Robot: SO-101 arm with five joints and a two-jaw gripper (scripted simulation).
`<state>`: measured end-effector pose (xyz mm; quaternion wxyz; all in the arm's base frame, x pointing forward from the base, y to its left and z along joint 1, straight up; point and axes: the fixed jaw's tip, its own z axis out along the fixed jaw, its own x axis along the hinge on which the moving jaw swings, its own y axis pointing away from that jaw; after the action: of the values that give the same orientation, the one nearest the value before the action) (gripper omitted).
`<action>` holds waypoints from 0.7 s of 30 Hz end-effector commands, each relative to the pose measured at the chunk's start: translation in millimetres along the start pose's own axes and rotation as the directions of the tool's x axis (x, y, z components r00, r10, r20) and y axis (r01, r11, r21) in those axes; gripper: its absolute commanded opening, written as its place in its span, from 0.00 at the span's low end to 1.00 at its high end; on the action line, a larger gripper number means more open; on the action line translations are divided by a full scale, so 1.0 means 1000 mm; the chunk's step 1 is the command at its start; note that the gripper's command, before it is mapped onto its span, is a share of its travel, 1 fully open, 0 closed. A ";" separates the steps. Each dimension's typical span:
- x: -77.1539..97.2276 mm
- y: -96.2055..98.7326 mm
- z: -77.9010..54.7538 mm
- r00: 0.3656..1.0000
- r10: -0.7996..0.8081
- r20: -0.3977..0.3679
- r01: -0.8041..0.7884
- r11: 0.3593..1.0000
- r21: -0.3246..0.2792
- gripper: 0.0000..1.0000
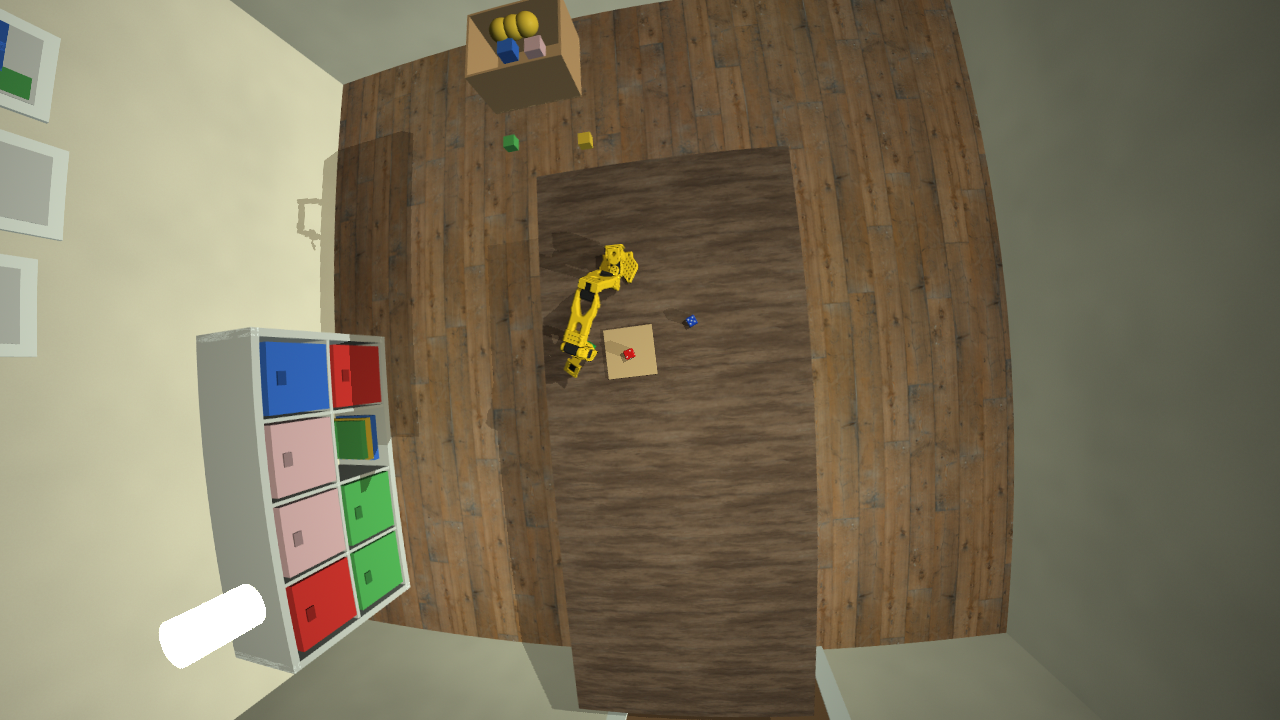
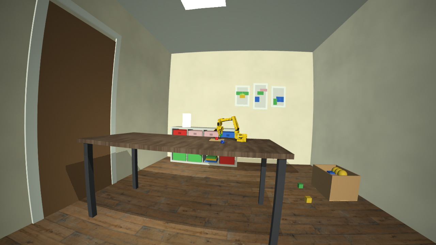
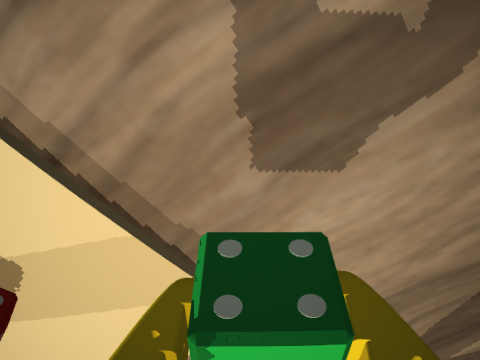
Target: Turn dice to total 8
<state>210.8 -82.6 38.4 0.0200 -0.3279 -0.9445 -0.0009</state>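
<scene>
My gripper [image 3: 267, 340] [image 1: 581, 351] [image 2: 218, 133] is shut on the green die [image 3: 270, 300], held off the table just beside the left edge of the tan mat [image 1: 644, 365] [image 3: 60, 274] [image 2: 212, 140]. In the wrist view the die shows a four-pip face. The red die [image 1: 628, 353] [image 2: 216, 138] [image 3: 4, 314] lies on the mat. The blue die [image 1: 690, 320] [image 2: 222, 141] lies on the bare table to the right of the mat, off it.
The arm's base [image 1: 619, 261] stands on the table behind the mat. A shelf with coloured drawers [image 1: 304, 483] stands by the wall. A cardboard box [image 1: 523, 53] and two small cubes [image 1: 510, 142] [image 1: 584, 138] are on the floor.
</scene>
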 end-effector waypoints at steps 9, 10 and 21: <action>-0.007 0.001 -0.029 0.997 0.004 0.077 -0.002 1.000 -0.022 0.00; -0.007 0.001 -0.029 0.997 0.004 0.077 -0.002 1.000 -0.022 0.00; 0.013 0.025 -0.029 0.989 -0.125 0.078 0.126 0.992 -0.017 0.00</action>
<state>211.6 -69.5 54.7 0.0163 -0.3016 -0.9533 -0.0002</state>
